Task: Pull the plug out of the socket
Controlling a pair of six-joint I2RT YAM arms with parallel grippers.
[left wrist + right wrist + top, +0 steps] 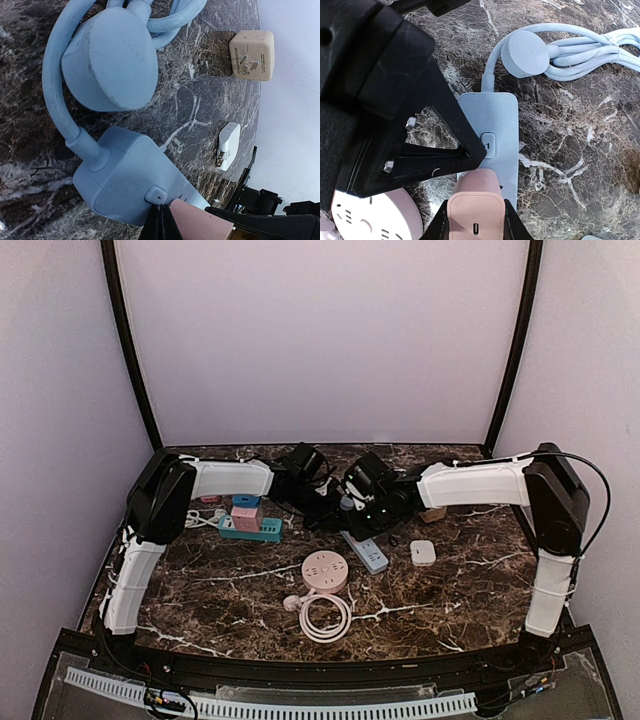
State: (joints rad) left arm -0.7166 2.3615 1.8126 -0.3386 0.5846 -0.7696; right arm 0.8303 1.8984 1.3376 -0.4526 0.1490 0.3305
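A pale blue power strip (496, 120) lies flat on the marble table (580, 150); this is the socket. A pink plug (474, 197) stands on its face, just below the strip's button (487, 145). My right gripper (476, 222) is shut on the plug, one black finger on each side. My left gripper (161, 220) is shut, and its tip presses on the strip (125, 175) beside the button, right next to the plug (202, 222). The plug's prongs are hidden. In the top view both grippers meet over the strip's far end (366, 552).
The strip's coiled cable and round plug (526, 52) lie beyond it. A pink round socket (325, 570) with a white cable loop (322, 616) is near. A white adapter (422, 552), a beige cube adapter (251, 55) and a teal strip holding plugs (250, 528) lie around.
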